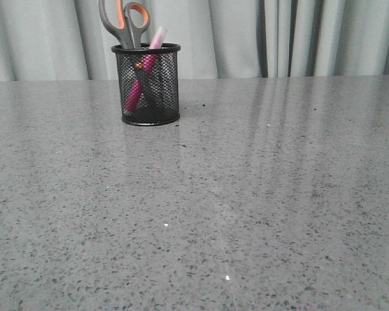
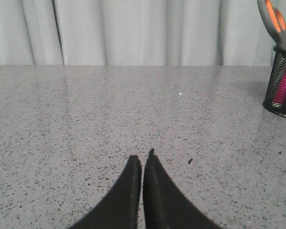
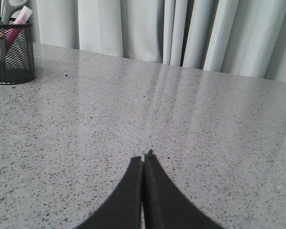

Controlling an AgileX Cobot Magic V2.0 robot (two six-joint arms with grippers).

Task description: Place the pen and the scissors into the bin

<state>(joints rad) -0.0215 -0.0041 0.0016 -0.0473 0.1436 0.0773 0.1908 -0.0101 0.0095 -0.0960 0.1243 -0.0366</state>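
Note:
The black wire-mesh bin (image 1: 148, 84) stands upright left of centre near the back of the table. The magenta pen (image 1: 142, 81) leans inside it, pale cap sticking above the rim. The scissors (image 1: 124, 23) stand in it with the grey, orange-lined handles up. The bin also shows in the left wrist view (image 2: 281, 81) and the right wrist view (image 3: 12, 52). My left gripper (image 2: 142, 158) is shut and empty above bare table, well apart from the bin. My right gripper (image 3: 143, 158) is shut and empty above bare table. Neither gripper shows in the front view.
The grey speckled table (image 1: 246, 194) runs back to pale curtains (image 1: 298, 35) behind its far edge. No other objects show on it.

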